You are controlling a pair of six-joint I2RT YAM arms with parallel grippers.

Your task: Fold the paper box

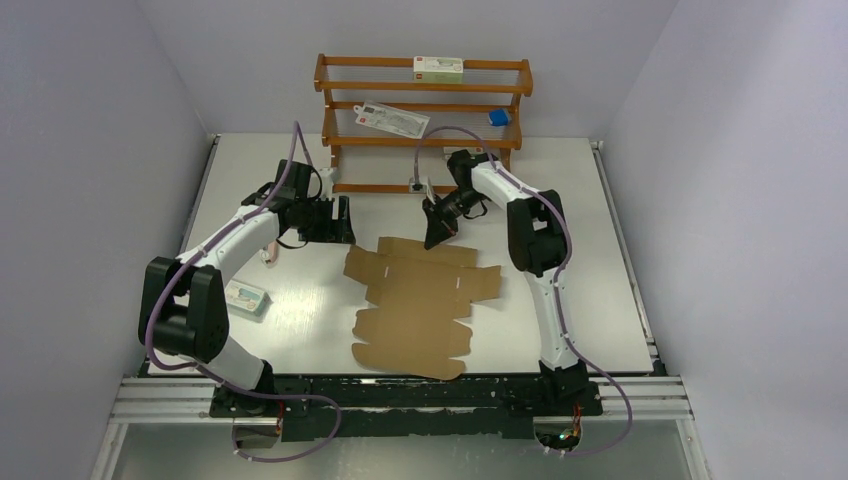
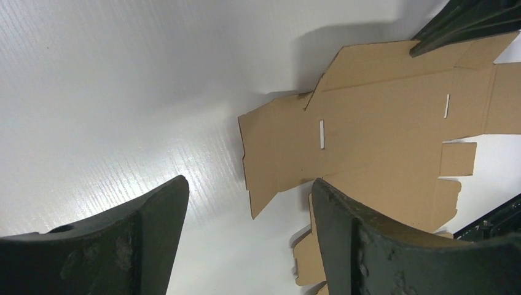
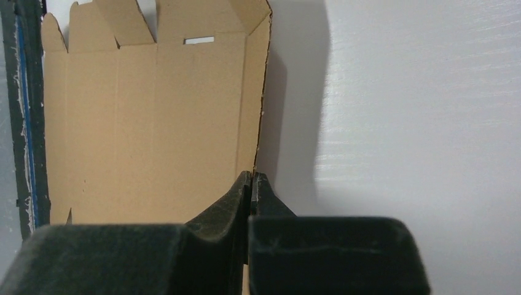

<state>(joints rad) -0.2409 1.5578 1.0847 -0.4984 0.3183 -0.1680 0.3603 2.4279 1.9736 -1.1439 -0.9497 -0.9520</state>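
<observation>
White table (image 1: 300,330) w/ paper box (image 1: 420,295); lilac(?) walls (image 1: 90,120)

1. Box (image 1: 420,300) lies mid-surface (image 1: 600,300).
2. Rack (image 1: 420,130) stands behind it.
3. Carton (image 1: 247,297) lies left of it.
4. Right claw (image 1: 436,240) meets its far edge; left claw (image 1: 345,222) sits beside its far-left corner.

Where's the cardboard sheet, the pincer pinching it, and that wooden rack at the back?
paper box (image 1: 420,300): overhead view, middle panel of the flat sheet.
right pincer (image 3: 250,179): right wrist view, closed tips on the sheet's edge.
wooden rack (image 1: 360,88): overhead view, front rail of its top shelf.
</observation>
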